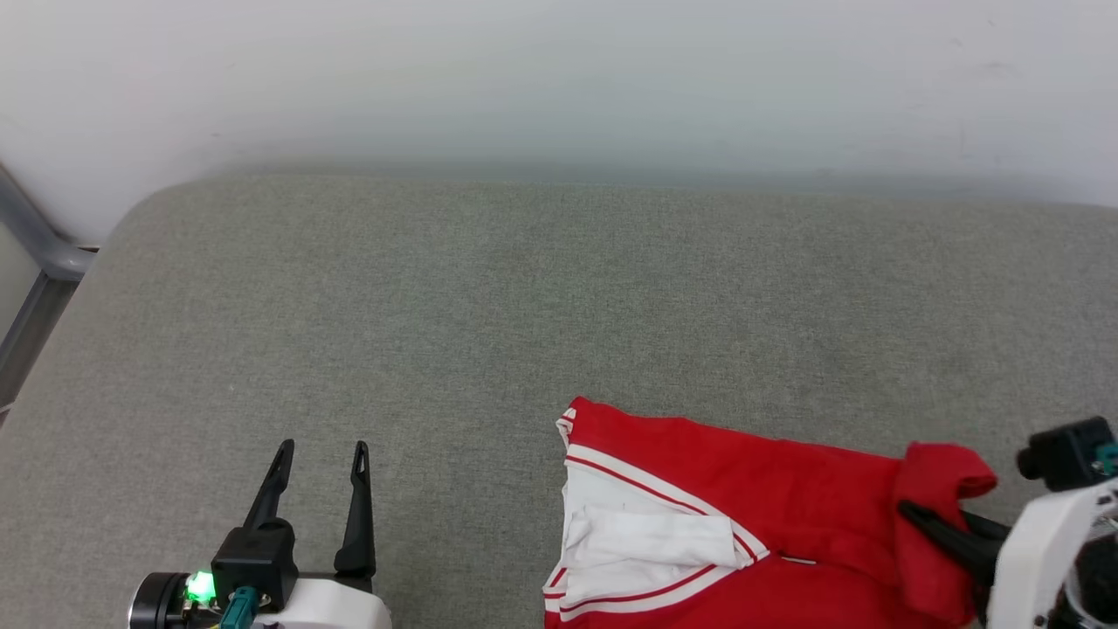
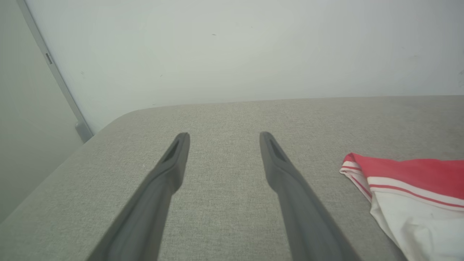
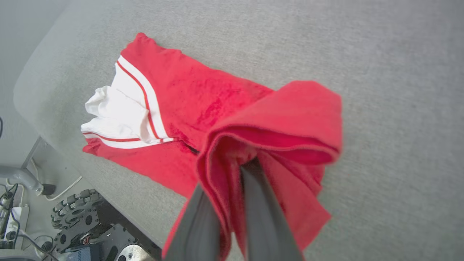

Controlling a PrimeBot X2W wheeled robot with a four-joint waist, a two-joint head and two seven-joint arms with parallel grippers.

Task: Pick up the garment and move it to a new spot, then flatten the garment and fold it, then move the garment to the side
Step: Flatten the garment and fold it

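The red garment (image 1: pixel 742 498) lies partly folded at the near right of the grey padded surface (image 1: pixel 489 306), its white sleeve with red-white trim (image 1: pixel 638 533) turned up at its left end. My right gripper (image 1: pixel 917 517) is shut on a bunched red edge at the garment's right end and holds it slightly off the surface; in the right wrist view the cloth (image 3: pixel 275 119) is pinched between the fingers of that gripper (image 3: pixel 232 174). My left gripper (image 1: pixel 321 450) stands open over bare surface, well left of the garment. Between its fingers (image 2: pixel 223 136) is nothing, and the garment's striped corner (image 2: pixel 409 174) lies to its right. No lettering shows.
A pale wall runs along the far edge of the surface. A grey metal frame (image 1: pixel 35 236) stands at the far left corner. Below the surface's near edge I see my wheeled base (image 3: pixel 72 214) and cables on the floor (image 3: pixel 11 214).
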